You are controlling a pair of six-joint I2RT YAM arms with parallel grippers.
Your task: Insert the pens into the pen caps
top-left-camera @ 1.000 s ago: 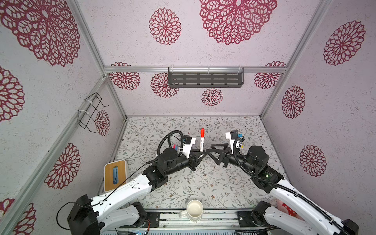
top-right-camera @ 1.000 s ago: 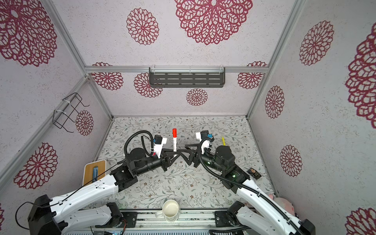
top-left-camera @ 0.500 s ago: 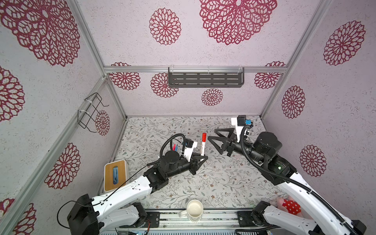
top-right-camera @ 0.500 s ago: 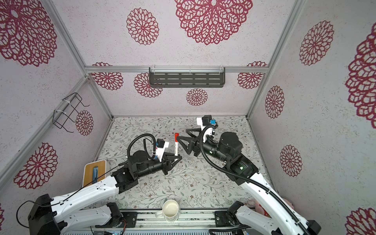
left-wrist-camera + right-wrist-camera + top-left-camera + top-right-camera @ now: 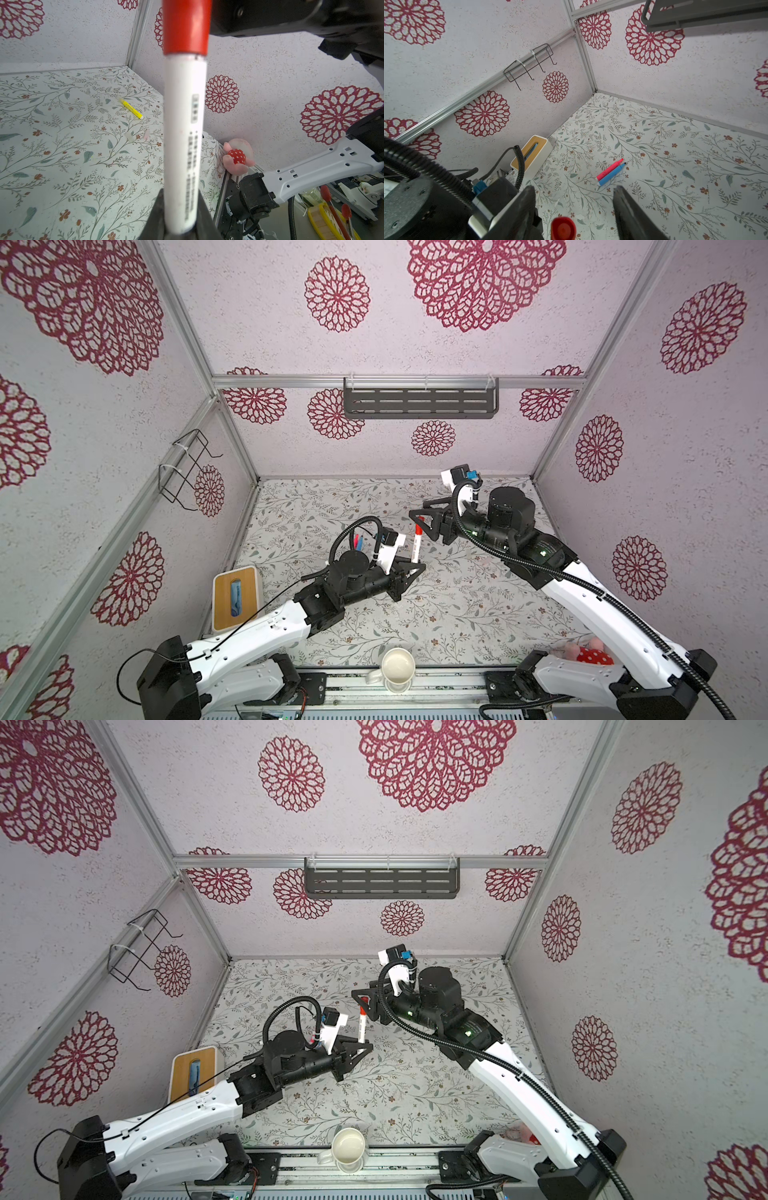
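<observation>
My left gripper [image 5: 415,566] [image 5: 361,1046] [image 5: 180,207] is shut on the lower end of a white pen [image 5: 417,545] [image 5: 362,1025] [image 5: 184,135] and holds it upright above the table. A red pen cap [image 5: 419,526] [image 5: 364,1000] [image 5: 186,27] [image 5: 563,228] sits on its top end. My right gripper [image 5: 419,512] [image 5: 361,992] [image 5: 574,188] is open, one finger on each side of that cap with gaps. A pink pen [image 5: 609,169] and a blue pen [image 5: 611,174] lie together at the back left. A yellow pen [image 5: 130,108] lies by the right wall, near two small loose caps [image 5: 128,137] [image 5: 146,134].
A wood-topped tissue box [image 5: 235,597] [image 5: 530,154] stands by the left wall. A white mug [image 5: 398,666] is at the front edge and a pink plush toy [image 5: 586,653] [image 5: 238,155] at the front right corner. A dark shelf [image 5: 419,398] hangs on the back wall.
The right gripper has drawn up and back from the left one, and its jaws now straddle the red cap. The left gripper has come slightly forward with the pen.
</observation>
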